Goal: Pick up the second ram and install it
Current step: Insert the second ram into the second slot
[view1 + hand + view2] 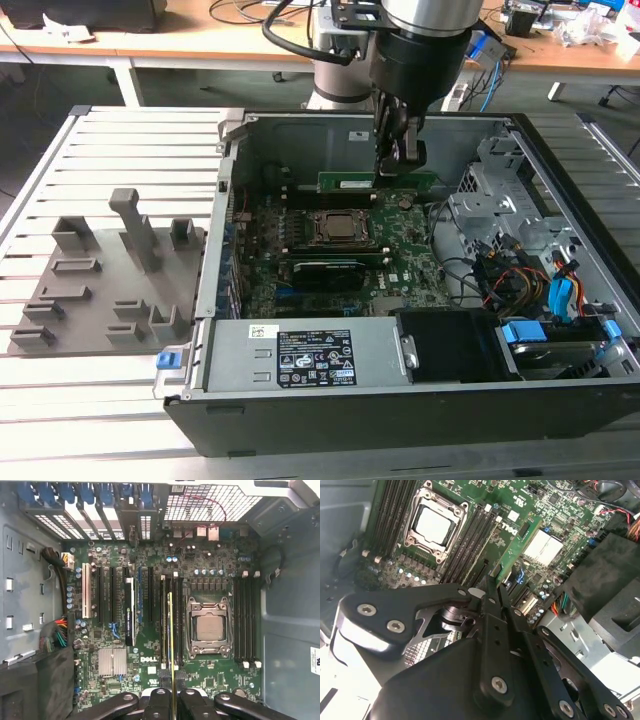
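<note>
My gripper (398,162) is shut on the second ram (376,183), a long thin green stick held near its middle inside the open computer case (520,130). In the first wrist view the second ram (170,630) shows edge-on between the gripper's fingertips (162,676). There it lines up over the dark memory slots (178,625) beside the CPU socket (208,628). In the second wrist view the green stick (517,547) runs out from my gripper (496,582) above the motherboard (555,500). I cannot tell whether it touches a slot.
A black card (325,270) stands in a slot on the near side of the CPU socket (340,228). The power supply (320,355), coloured cables (520,280) and a drive cage (490,205) crowd the case. A grey fixture tray (110,270) lies on the slatted table (130,140).
</note>
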`<state>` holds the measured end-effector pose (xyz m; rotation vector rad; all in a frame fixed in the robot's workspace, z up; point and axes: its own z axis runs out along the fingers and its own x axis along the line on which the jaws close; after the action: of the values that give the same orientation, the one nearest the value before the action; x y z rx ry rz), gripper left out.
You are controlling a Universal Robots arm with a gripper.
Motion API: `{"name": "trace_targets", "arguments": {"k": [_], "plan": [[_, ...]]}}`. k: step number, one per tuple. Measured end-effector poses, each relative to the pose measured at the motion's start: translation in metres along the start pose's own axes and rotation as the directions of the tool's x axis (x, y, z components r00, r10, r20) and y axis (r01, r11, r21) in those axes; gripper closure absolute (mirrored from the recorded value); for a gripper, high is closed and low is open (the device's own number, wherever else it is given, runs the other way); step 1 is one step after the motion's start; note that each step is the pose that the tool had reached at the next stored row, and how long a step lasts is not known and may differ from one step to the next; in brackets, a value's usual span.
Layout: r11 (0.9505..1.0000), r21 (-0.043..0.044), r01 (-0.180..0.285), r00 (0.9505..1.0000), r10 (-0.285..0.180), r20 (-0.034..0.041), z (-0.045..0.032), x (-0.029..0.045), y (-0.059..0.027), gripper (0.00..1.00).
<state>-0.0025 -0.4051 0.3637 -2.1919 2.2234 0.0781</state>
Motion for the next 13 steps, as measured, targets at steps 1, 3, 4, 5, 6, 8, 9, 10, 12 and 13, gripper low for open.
{"name": "trace_targets", "arguments": {"k": [1,3,4,5,6,8,9,10,12,13], "plan": [[1.0000,0.0000,0.000,1.0000,0.000,0.0000,0.0011,0.0000,0.0000,0.86],[1.0000,-0.0001,0.000,1.0000,0.000,0.0005,0.0037,0.0000,-0.0001,0.86],[1.0000,-0.0001,0.000,1.0000,0.000,0.0013,0.0050,0.0001,0.0000,0.86],[1.0000,-0.0001,0.000,1.0000,0.000,0.0012,0.0055,0.0001,0.0001,0.86],[1.0000,-0.0002,0.000,1.0000,0.000,0.0012,0.0058,0.0001,0.0001,0.86],[1.0000,-0.0001,0.000,1.0000,0.000,0.0012,0.0064,0.0001,0.0001,0.86],[1.0000,-0.0001,0.000,1.0000,0.000,0.0013,0.0068,0.0001,0.0001,0.86],[1.0000,-0.0001,0.000,1.0000,0.000,0.0012,0.0072,0.0002,0.0001,0.86],[1.0000,-0.0001,0.000,1.0000,0.000,0.0014,0.0095,0.0003,0.0001,0.86],[1.0000,-0.0001,0.000,1.0000,0.000,0.0013,0.0114,0.0001,0.0000,0.86]]}}
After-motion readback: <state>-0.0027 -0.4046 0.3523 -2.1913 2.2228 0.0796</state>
